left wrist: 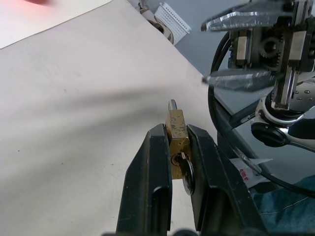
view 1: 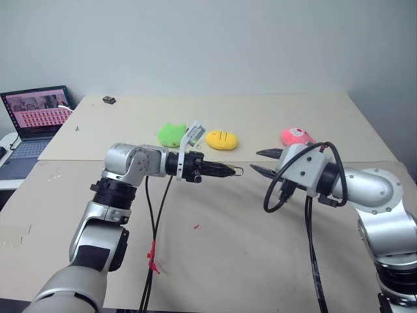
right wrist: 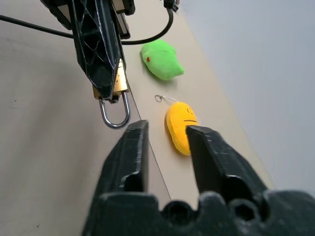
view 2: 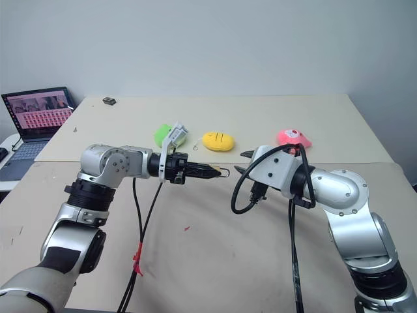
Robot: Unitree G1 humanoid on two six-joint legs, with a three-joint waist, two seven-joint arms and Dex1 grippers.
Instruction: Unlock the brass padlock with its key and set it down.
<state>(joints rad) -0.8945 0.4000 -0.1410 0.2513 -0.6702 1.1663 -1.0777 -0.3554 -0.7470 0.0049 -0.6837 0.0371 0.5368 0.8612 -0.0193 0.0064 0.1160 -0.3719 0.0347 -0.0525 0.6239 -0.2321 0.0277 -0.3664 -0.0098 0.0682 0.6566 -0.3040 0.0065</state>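
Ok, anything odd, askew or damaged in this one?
Nothing stands out. The left gripper holds the brass padlock above the table, key in its base, shackle looking closed; the plush toys lie undisturbed.

So the left gripper (view 1: 221,171) has the brass padlock (left wrist: 177,135) pinched between its jaws, shackle poking out toward the right gripper (view 1: 262,162), which sits just beside it, apart. Three plush toys (view 1: 221,139) lie on the table (view 1: 313,111) behind both jaws. Laptop (view 1: 36,114) far left, probably off-table.
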